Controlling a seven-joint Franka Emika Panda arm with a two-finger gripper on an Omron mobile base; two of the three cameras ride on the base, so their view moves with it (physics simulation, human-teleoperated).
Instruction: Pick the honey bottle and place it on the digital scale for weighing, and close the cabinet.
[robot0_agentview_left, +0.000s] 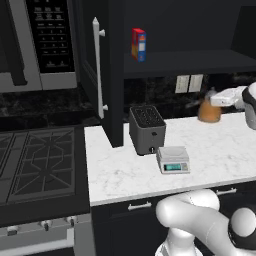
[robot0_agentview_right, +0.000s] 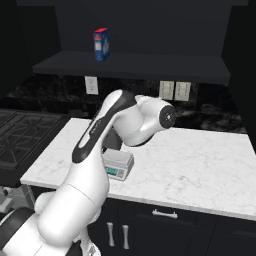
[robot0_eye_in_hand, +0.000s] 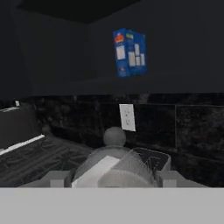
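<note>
Left base view: my gripper (robot0_agentview_left: 216, 99) sits at the far right, near the back edge of the worktop (robot0_agentview_left: 125, 170), and the honey bottle (robot0_agentview_left: 209, 111) is held out in front of it, to the left, apparently lifted off the marble. I judge I'm clamped on the bottle's body, but the fingers aren't clear enough, so I cannot tell for sure whether they're closed on it. In the hand view a pale round cap (robot0_eye_in_hand: 114, 137) sits just ahead of the fingertips (robot0_eye_in_hand: 54, 178), which fits a side grip.

The digital scale (robot0_agentview_left: 173, 160) rests near the worktop's front edge, just in front of the toaster (robot0_agentview_left: 146, 129), touching or almost touching it. Its platform is bare, so the bottle isn't weighed yet. The bottle is held low, just over the worktop: it needs to move across to the scale before coming down on the small platform.

The cabinet door (robot0_agentview_left: 97, 75) stands swung open over the worktop's left end, handle (robot0_agentview_left: 97, 67) facing out. It's left open, I guess, because the bottle comes first; closing is still to do.

Counts: one bottle, one scale, one toaster, one box (robot0_agentview_left: 138, 44) on the cabinet shelf, one open door in view, three wall outlets (robot0_agentview_right: 91, 85) along the backsplash in the right base view, one stove (robot0_agentview_left: 35, 160) beside the worktop's left edge, one microwave (robot0_agentview_left: 45, 40) above it.
</note>
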